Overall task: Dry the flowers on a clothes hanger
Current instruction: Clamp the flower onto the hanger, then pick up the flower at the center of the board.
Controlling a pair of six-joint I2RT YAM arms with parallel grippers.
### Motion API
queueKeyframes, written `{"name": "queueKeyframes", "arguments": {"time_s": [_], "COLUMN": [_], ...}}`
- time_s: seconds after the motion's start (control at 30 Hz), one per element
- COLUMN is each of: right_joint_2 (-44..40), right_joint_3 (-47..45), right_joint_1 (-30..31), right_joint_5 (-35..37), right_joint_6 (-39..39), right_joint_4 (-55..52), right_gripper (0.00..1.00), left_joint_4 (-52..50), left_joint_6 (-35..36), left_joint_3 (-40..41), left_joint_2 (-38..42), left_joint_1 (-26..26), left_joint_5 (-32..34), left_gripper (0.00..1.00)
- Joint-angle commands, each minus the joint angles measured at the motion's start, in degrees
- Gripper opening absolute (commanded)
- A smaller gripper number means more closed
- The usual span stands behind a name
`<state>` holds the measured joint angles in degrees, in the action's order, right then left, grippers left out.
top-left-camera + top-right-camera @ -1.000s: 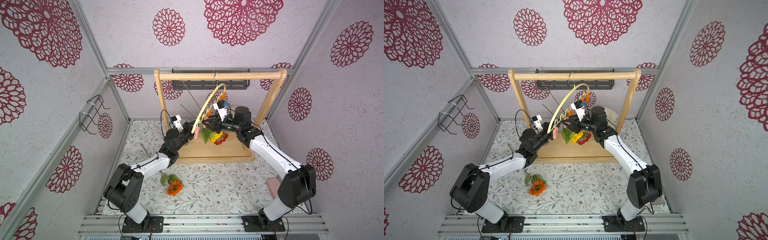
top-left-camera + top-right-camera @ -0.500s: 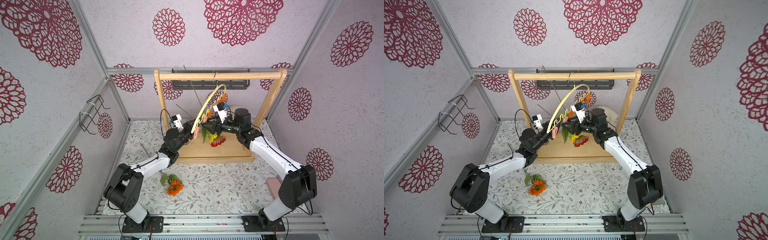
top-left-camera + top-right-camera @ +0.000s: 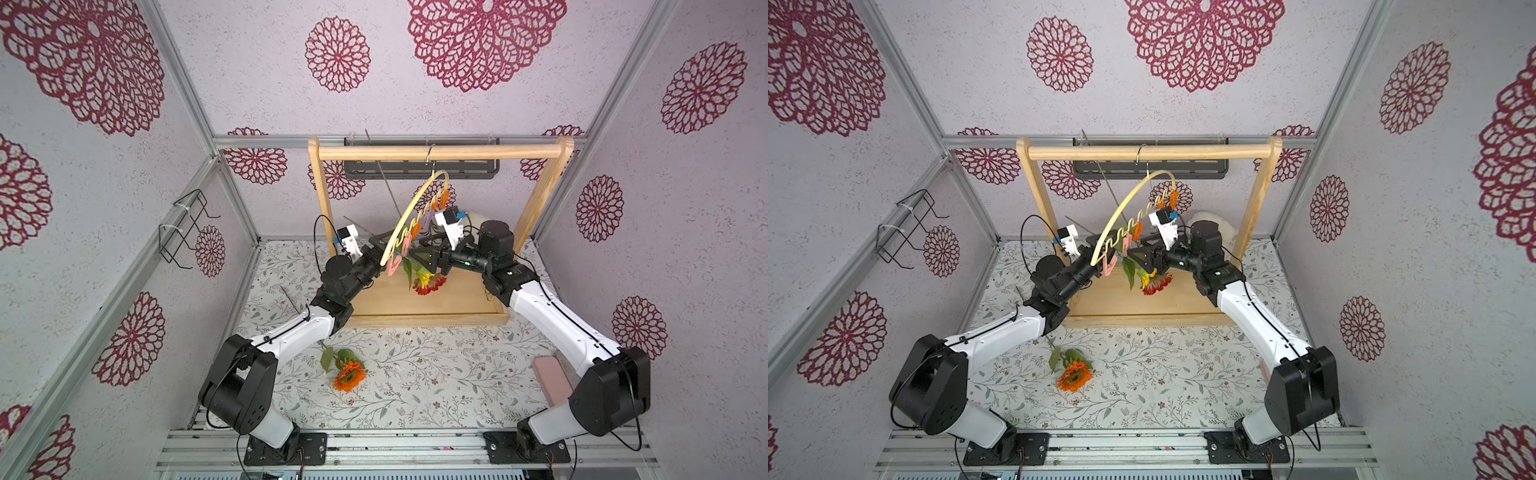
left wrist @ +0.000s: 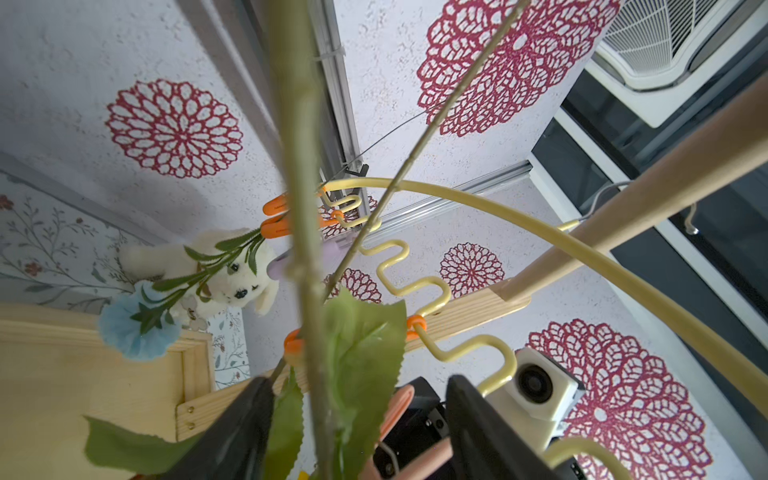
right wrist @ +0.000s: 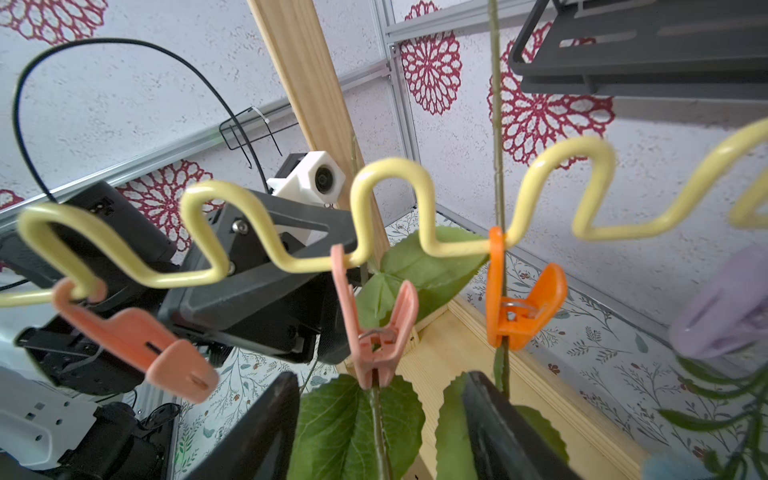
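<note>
The pale yellow clothes hanger [image 3: 409,212] [image 3: 1121,212] hangs by its hook from the wooden rack. A pink clothespin [image 5: 376,332] clamps a leafy stem, and an orange clothespin [image 5: 519,307] clamps another stem. Their yellow and red blooms [image 3: 428,282] [image 3: 1152,282] dangle below. The light-blue carnation [image 4: 133,328] hangs from a further orange pin [image 4: 282,226]. An orange flower [image 3: 349,376] [image 3: 1074,376] lies on the table. My left gripper [image 4: 358,382] [image 3: 384,249] is open around the stem and the pink pin. Opposite it, my right gripper [image 5: 380,380] [image 3: 419,257] is open around the same stem under the pin.
The wooden rack [image 3: 440,151] stands on a wooden base tray [image 3: 428,320] at the back. A white plush dog [image 4: 237,278] sits behind it. A pink block [image 3: 550,378] lies at the table's right edge. A wire holder [image 3: 183,228] hangs on the left wall.
Both grippers' jaws have spread apart, letting go of the pink clothespin and the stem. The stem now hangs from that pin. The arms have barely shifted.
</note>
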<state>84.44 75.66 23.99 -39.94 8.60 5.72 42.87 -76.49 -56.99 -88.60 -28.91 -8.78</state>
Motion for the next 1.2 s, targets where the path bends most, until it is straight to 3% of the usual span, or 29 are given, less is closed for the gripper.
{"name": "queueKeyframes", "arguments": {"time_s": [0.0,0.27,0.43,0.67,0.8,0.97,1.13,1.17], "right_joint_2": [-4.5,-12.0,-18.6,-31.1,-38.6,-44.1,-44.7,-44.5], "right_joint_3": [-1.1,-7.2,-11.9,-22.6,-30.6,-36.3,-36.7,-36.7], "right_joint_1": [-1.1,-4.8,-7.0,-7.4,-7.4,-7.3,-7.3,-7.2], "right_joint_5": [0.8,0.8,0.8,2.4,4.1,4.4,4.7,4.6], "right_joint_6": [0.4,-2.3,-6.0,-16.9,-21.3,-25.3,-25.4,-25.4], "right_joint_4": [1.6,-1.1,-1.7,3.7,9.5,9.7,8.3,8.2], "right_gripper": [0.68,0.68,0.68,0.7,0.73,0.76,0.76,0.76], "left_joint_4": [-2.9,-8.8,-16.7,-42.0,-59.6,-84.1,-90.9,-91.3], "left_joint_6": [3.7,5.9,8.6,17.1,16.9,19.1,22.2,22.3], "left_joint_3": [1.9,9.0,13.8,16.1,15.8,6.7,1.4,1.1], "left_joint_2": [2.9,9.3,16.1,28.9,33.3,22.2,10.7,9.4], "left_joint_1": [1.5,5.3,8.4,12.9,17.5,25.2,25.8,25.9], "left_joint_5": [-0.8,-0.3,0.1,6.5,14.1,15.0,16.5,16.8], "left_gripper": [0.81,0.99,0.97,0.97,0.97,0.97,0.99,0.94]}}
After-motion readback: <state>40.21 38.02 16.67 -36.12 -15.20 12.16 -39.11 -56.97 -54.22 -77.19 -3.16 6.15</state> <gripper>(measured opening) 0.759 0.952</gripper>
